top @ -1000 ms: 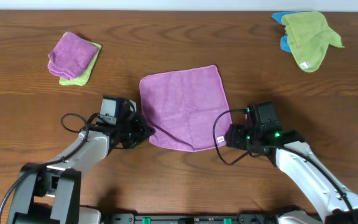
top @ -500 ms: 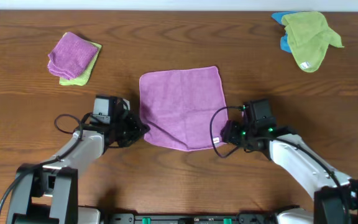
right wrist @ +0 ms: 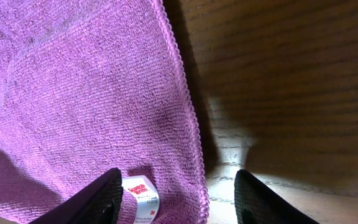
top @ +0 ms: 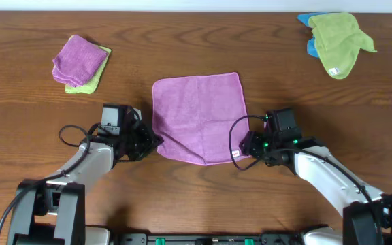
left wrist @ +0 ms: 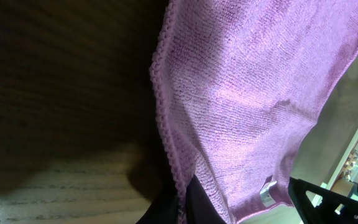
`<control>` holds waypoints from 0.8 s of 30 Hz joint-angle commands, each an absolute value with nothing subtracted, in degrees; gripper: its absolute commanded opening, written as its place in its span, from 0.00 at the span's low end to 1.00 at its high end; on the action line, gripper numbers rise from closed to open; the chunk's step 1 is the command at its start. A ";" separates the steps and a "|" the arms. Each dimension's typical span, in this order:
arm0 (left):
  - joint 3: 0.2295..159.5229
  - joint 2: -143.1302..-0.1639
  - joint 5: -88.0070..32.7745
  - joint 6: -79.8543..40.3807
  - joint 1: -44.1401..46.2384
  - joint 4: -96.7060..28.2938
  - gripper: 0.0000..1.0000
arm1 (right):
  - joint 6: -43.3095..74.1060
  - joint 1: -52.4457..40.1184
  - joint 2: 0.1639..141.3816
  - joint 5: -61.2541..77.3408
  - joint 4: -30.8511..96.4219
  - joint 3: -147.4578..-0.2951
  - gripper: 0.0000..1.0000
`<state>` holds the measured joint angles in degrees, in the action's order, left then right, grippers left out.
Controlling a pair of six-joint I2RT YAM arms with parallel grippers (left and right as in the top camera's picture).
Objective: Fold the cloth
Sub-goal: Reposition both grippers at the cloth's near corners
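The lilac cloth (top: 197, 117) lies spread on the wooden table in the middle of the overhead view. My left gripper (top: 155, 141) is shut on its near-left corner; in the left wrist view the stitched edge of the cloth (left wrist: 241, 93) runs down between the dark fingers (left wrist: 197, 208). My right gripper (top: 241, 151) is open at the near-right corner. In the right wrist view the cloth (right wrist: 86, 87) and its white tag (right wrist: 140, 193) lie between the two spread fingers (right wrist: 98, 199). The tag also shows in the left wrist view (left wrist: 267, 191).
A small folded purple wad (top: 80, 56) sits on a lime-green cloth (top: 89, 80) at the far left. Another lime-green cloth (top: 339, 39) lies over a blue one (top: 310, 47) at the far right corner.
Both grippers have moved a little away from the table's front edge, and the cloth's near edge has shifted with them. The right gripper has closed in on the tagged corner.
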<state>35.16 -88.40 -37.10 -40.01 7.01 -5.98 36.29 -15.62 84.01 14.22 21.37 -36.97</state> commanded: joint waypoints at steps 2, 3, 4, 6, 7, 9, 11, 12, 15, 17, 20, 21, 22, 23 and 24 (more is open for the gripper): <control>34.65 -88.82 -37.47 -38.59 6.66 -6.15 0.06 | 37.74 -15.20 85.52 14.92 21.10 -36.58 0.57; 34.65 -88.82 -37.47 -38.61 6.66 -6.15 0.06 | 37.91 -15.20 85.93 15.09 21.10 -36.58 0.57; 34.65 -88.82 -37.47 -38.61 6.66 -6.15 0.06 | 37.93 -15.20 86.37 15.25 21.06 -36.58 0.56; 34.65 -88.82 -37.50 -38.81 6.66 -6.15 0.06 | 38.33 -15.20 87.72 15.75 20.62 -36.58 0.55; 34.65 -88.82 -37.50 -38.81 6.66 -6.15 0.06 | 38.33 -15.20 88.14 15.77 20.25 -36.58 0.54; 34.65 -88.82 -37.54 -38.81 6.66 -6.15 0.06 | 38.33 -15.20 88.64 16.40 19.03 -36.58 0.51; 34.65 -88.82 -37.80 -38.81 6.66 -6.15 0.06 | 38.59 -15.20 88.97 17.12 17.69 -36.58 0.46; 34.65 -88.82 -38.20 -38.83 6.66 -6.15 0.06 | 38.92 -15.25 89.08 17.21 17.17 -36.58 0.45; 34.65 -88.82 -38.59 -38.83 6.66 -6.15 0.06 | 39.03 -15.31 89.17 17.19 16.01 -36.58 0.43; 34.65 -88.82 -38.63 -39.03 6.66 -6.15 0.06 | 39.00 -15.31 89.17 17.17 15.73 -36.58 0.32; 34.65 -88.82 -38.83 -39.24 6.66 -6.15 0.06 | 39.00 -15.31 89.17 17.19 15.86 -36.58 0.25; 34.65 -88.82 -38.94 -39.27 6.66 -6.15 0.06 | 39.00 -15.31 89.17 17.41 15.92 -36.58 0.24; 34.65 -88.82 -39.05 -39.27 6.66 -6.15 0.06 | 39.03 -15.35 89.17 17.67 16.03 -36.58 0.24; 34.65 -88.82 -39.24 -39.24 6.66 -6.17 0.06 | 39.05 -15.42 89.17 18.22 16.08 -36.58 0.24; 34.65 -88.82 -39.46 -39.24 6.66 -6.15 0.06 | 39.03 -15.46 89.17 18.35 16.10 -36.58 0.24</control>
<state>35.16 -88.40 -38.44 -40.05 6.94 -5.98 38.63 -15.59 88.66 17.21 15.97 -36.99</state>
